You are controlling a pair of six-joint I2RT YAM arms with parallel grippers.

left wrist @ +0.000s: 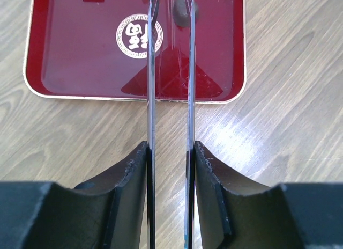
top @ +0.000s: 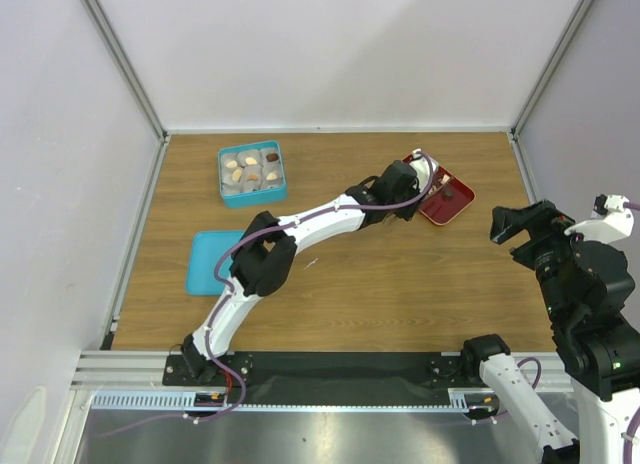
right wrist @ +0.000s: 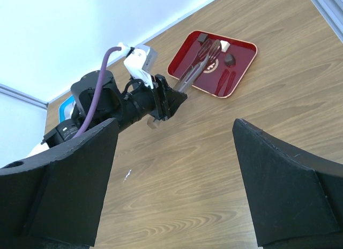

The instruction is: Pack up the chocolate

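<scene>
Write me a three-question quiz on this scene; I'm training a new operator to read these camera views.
1. True or false: the left claw is shut on the metal tongs.
2. The tongs reach out over: A) the red tray; B) a metal bowl; C) a stack of napkins.
3. Short answer: which claw stands open and holds nothing?
Key: 1 true; 2 A; 3 the right claw.
</scene>
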